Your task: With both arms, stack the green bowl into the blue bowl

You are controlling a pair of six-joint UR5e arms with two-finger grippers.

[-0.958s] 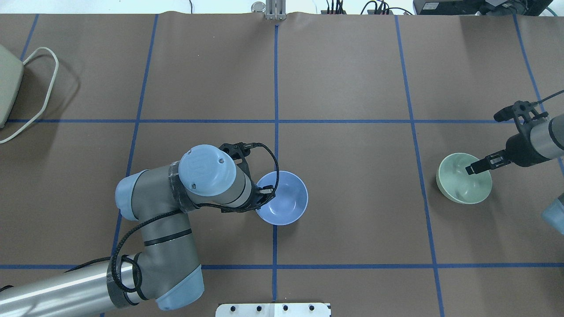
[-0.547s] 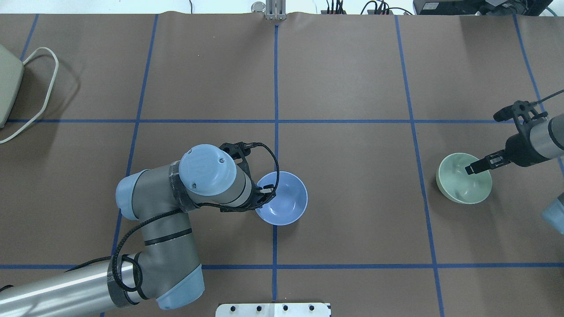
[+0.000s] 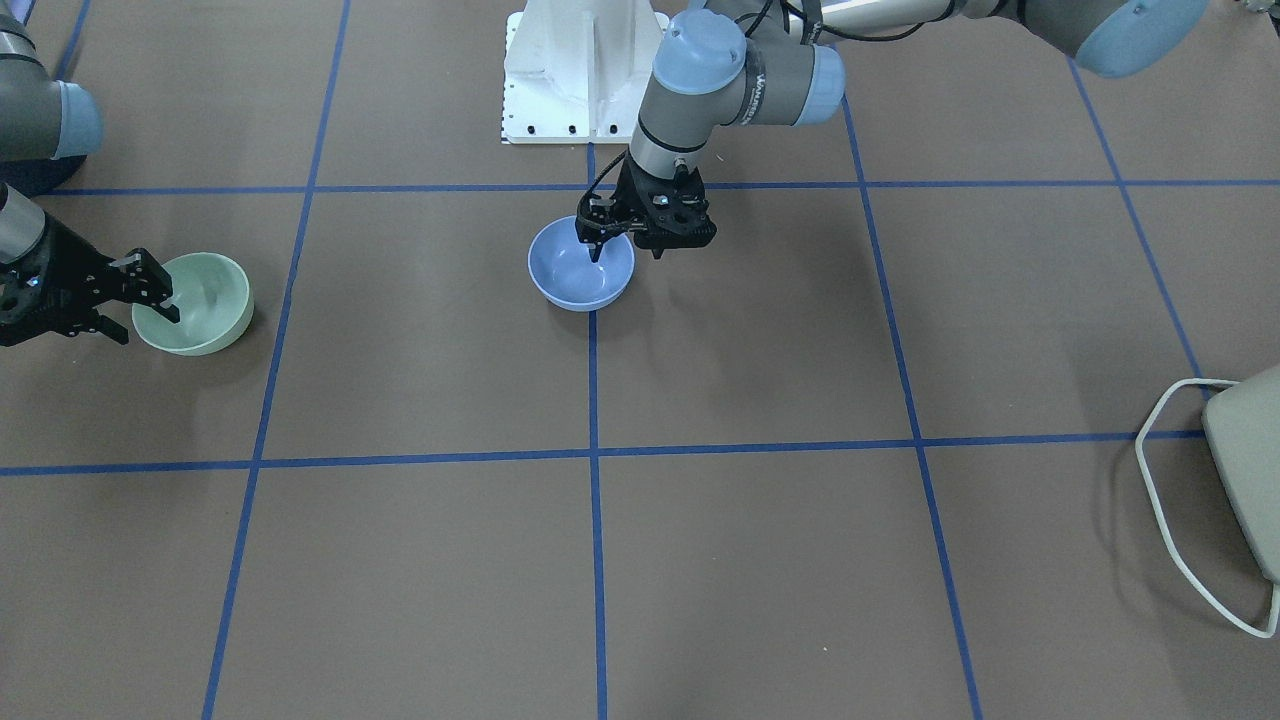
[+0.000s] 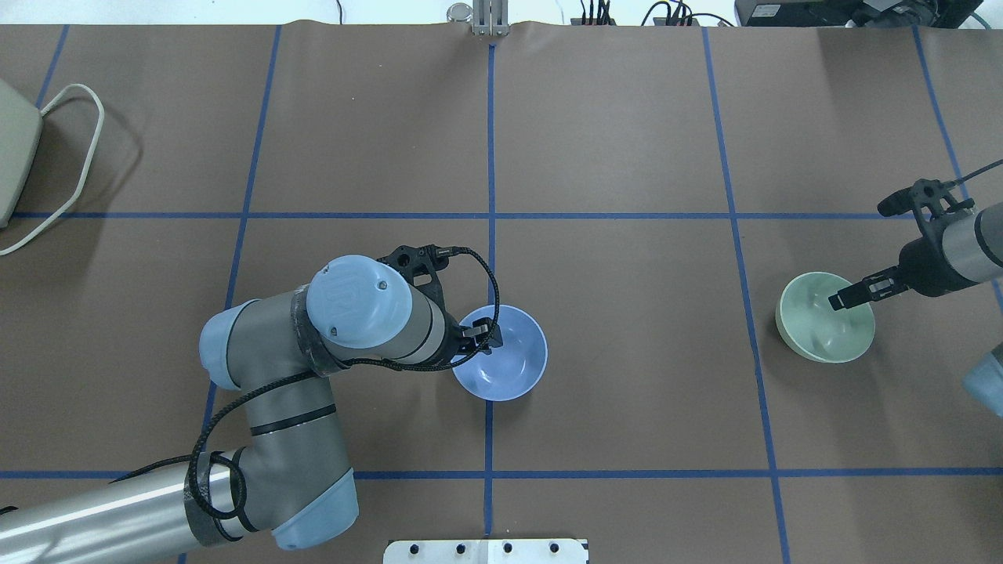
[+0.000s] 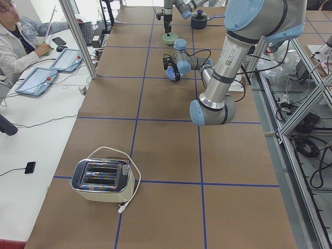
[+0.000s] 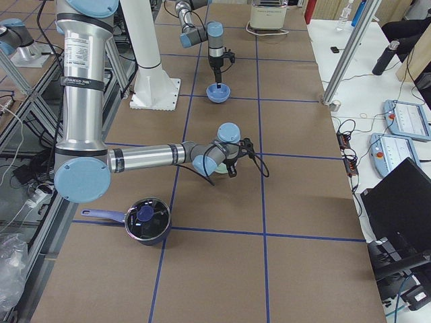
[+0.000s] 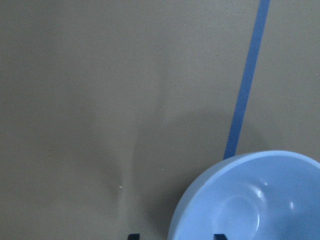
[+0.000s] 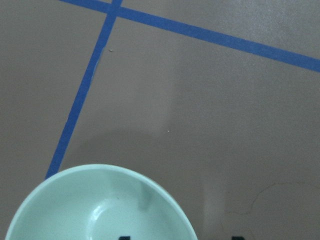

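Observation:
The blue bowl (image 4: 513,360) stands upright at the table's middle, on a blue tape line; it also shows in the front view (image 3: 580,280). My left gripper (image 4: 479,333) is open astride its near-left rim, one finger inside and one outside, as the left wrist view (image 7: 250,205) shows. The green bowl (image 4: 823,333) stands upright at the right; it also shows in the front view (image 3: 205,305). My right gripper (image 4: 842,300) is open astride its rim, one finger inside; the right wrist view shows the bowl (image 8: 100,210).
A toaster (image 5: 101,179) with a white cord sits at the table's far left end (image 4: 12,149). A dark pot (image 6: 145,219) stands near the right end. The white pedestal (image 3: 585,70) is at the robot's side. Blue tape lines grid the brown table.
My left gripper has risen a little and opened from nearly shut, still over the blue bowl's rim. The right arm and both bowls have not moved.

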